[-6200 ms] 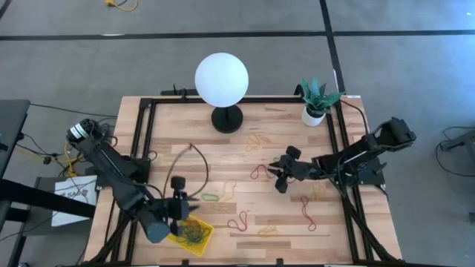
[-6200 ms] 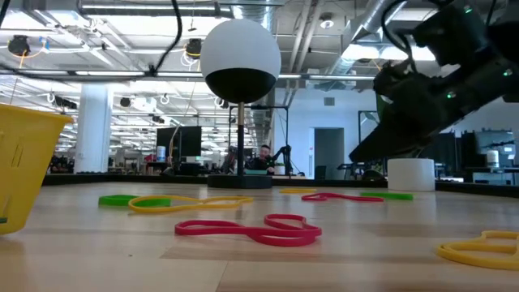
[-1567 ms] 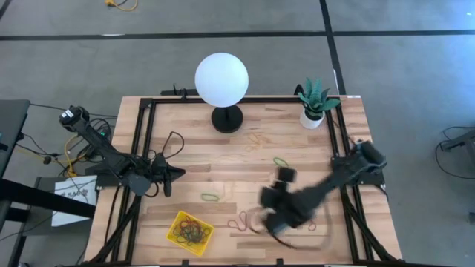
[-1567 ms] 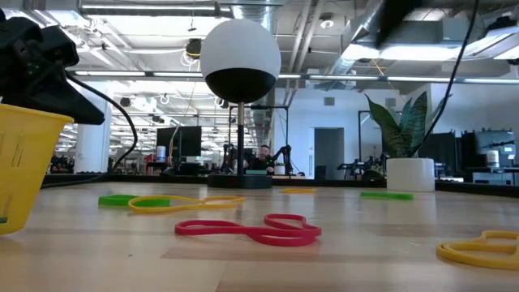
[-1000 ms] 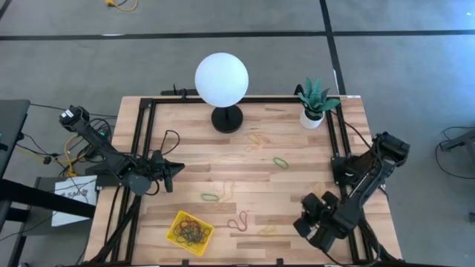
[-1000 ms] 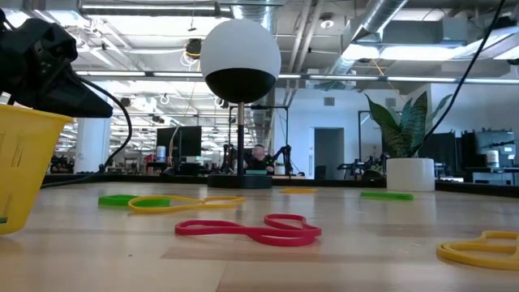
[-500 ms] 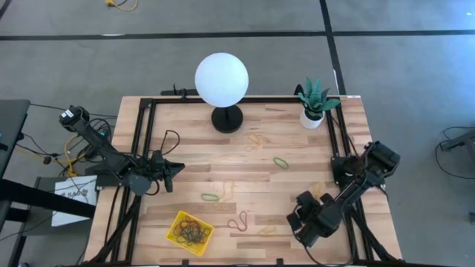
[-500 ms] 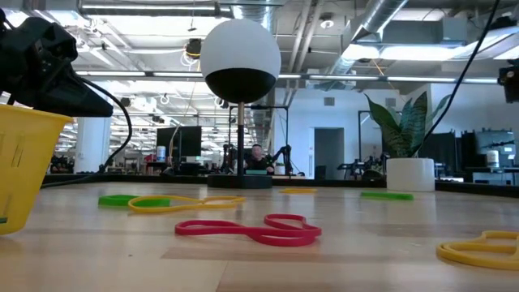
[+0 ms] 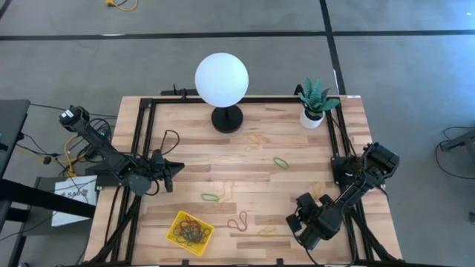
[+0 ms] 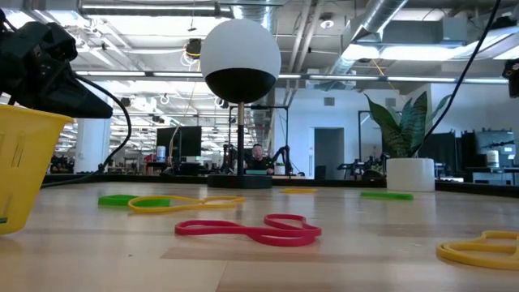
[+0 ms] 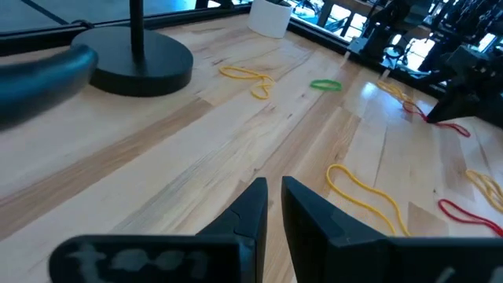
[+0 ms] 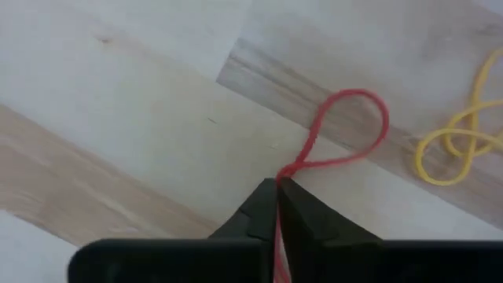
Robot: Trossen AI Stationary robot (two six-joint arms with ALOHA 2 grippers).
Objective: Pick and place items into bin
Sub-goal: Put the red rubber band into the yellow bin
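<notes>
- The right claw (image 12: pixel 277 189) is down at the lower right of the worktop (image 9: pixel 297 185) in the high view, its fingers pressed together on a red band (image 12: pixel 346 130); the band's loop lies flat on the wood just past the fingertips.
- A yellow band (image 12: pixel 460 134) lies just beside that red loop.
- The left claw (image 9: pixel 174 169) hangs over the left-centre of the worktop, fingers nearly together with a thin gap, holding nothing.
- The yellow bin (image 9: pixel 190 231) sits at the lower left of the worktop with a tangle of bands inside.
- Loose bands lie scattered: a green one (image 9: pixel 211 197) above the bin, a red one (image 9: pixel 239 221) to its right, another green one (image 9: pixel 280 162) near the middle.
- A globe lamp (image 9: pixel 221 80) and a potted plant (image 9: pixel 316 100) stand along the top edge.
</notes>
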